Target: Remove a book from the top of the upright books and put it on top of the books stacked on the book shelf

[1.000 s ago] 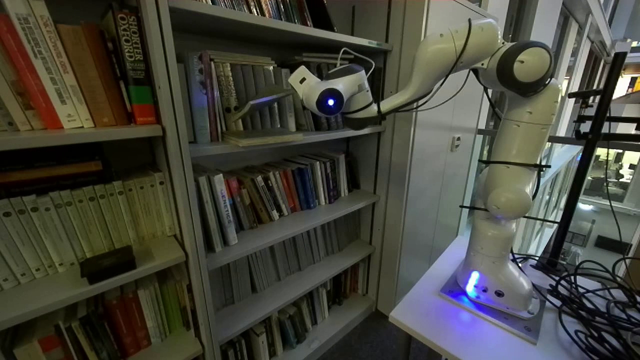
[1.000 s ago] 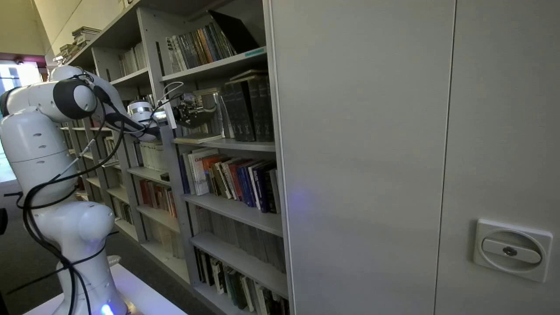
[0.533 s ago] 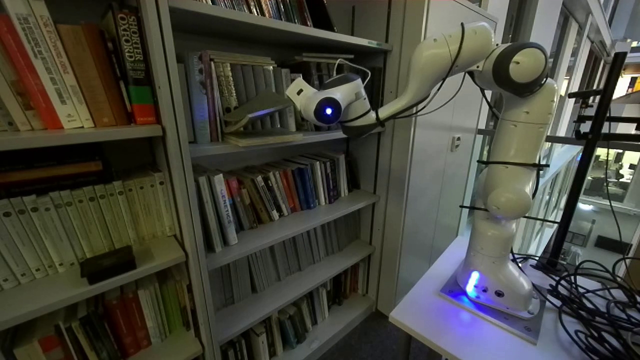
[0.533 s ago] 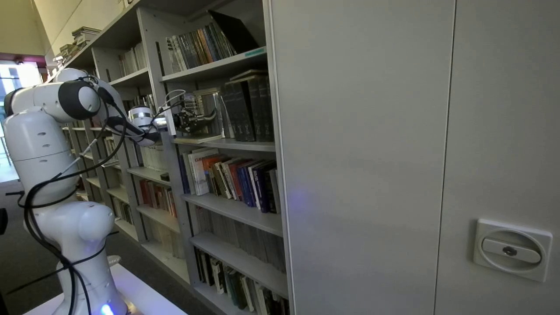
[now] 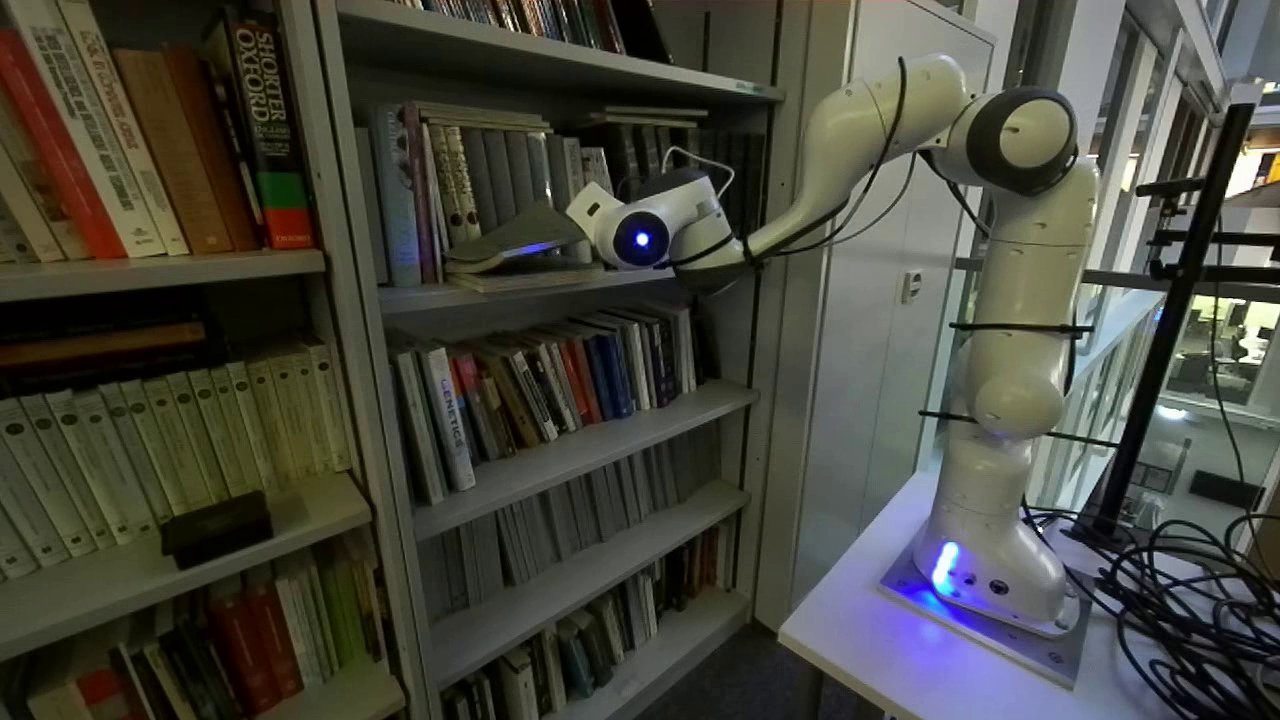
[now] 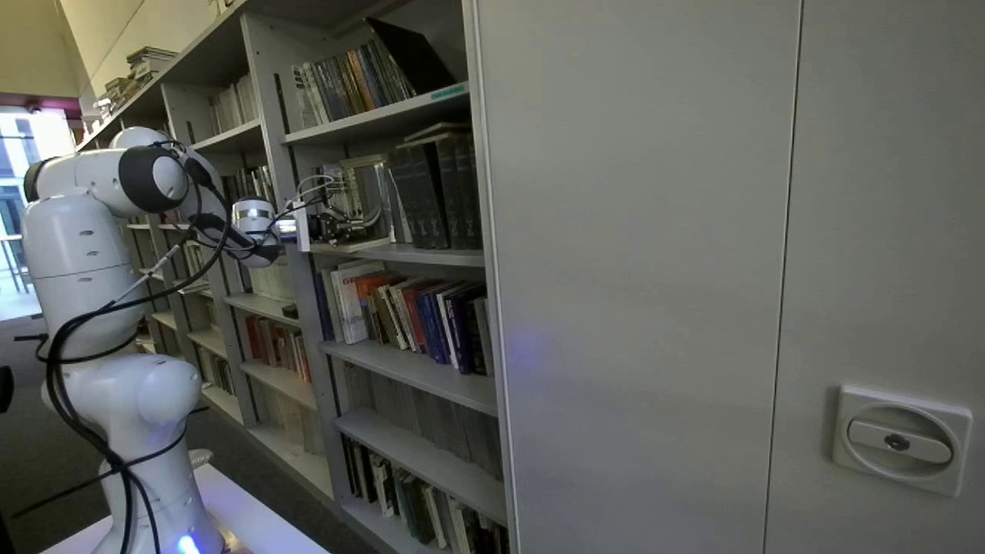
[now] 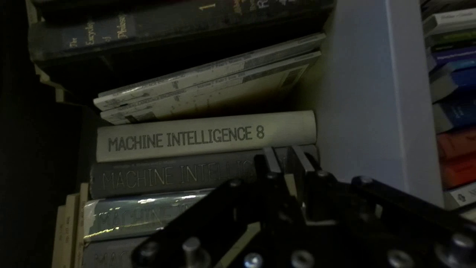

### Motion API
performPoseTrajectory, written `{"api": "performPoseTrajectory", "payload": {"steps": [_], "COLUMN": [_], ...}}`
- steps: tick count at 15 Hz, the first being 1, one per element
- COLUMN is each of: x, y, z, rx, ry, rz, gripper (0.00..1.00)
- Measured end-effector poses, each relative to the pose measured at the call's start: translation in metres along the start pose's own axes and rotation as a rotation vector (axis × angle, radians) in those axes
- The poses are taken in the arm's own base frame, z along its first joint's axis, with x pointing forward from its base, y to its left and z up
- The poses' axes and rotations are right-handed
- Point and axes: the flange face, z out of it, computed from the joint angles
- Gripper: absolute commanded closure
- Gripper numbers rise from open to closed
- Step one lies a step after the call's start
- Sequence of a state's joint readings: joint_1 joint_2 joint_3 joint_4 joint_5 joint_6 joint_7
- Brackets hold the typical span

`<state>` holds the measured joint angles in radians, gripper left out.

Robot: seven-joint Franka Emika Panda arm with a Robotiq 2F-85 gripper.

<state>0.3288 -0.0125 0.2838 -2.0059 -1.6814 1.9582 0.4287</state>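
Set-down in hand, release not yet made

The book point(image 5: 522, 238) is out over the stack point(image 5: 530, 275), sloping so its far edge dips close to the top; from here I can't tell whether that edge touches. My end effector point(image 7: 285, 160) is clamped on the edge nearest the arm point(image 5: 1035, 280); in the wrist view its jaws stand close together, the book mostly hidden. Just behind are the upright books point(image 5: 500, 170), on the same board of the book shelf point(image 5: 610, 435). The arm reaches in from the white surface point(image 5: 850, 620).

I judge this the placing step: the removal looks done, the letting-go doesn't. Next I'd want a gentle drop, levelling out until the cover lies flat along the stack, then a release and a straight retreat. The book looks limp to me, so pressing hard could fold it or shove the stack.
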Motion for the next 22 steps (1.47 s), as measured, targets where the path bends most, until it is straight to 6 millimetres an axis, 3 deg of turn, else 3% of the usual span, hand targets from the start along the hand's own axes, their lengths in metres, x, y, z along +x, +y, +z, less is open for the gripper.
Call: {"api": "performPoseTrajectory", "payload": {"steps": [6,10,17,22], "x": [-0.016,-0.011,0.019,0.034], "y": [-0.026,-0.032,-0.027,-0.022], "z": [0.002,-0.009,-0.027,-0.028], "rx": [0.096,0.114,0.004,-0.090], "ry": [-0.291,-0.397,-0.267,-0.168], "rz": [0.057,0.130,0.116,0.092], "gripper": [0.97,0.97,0.97,0.97]}}
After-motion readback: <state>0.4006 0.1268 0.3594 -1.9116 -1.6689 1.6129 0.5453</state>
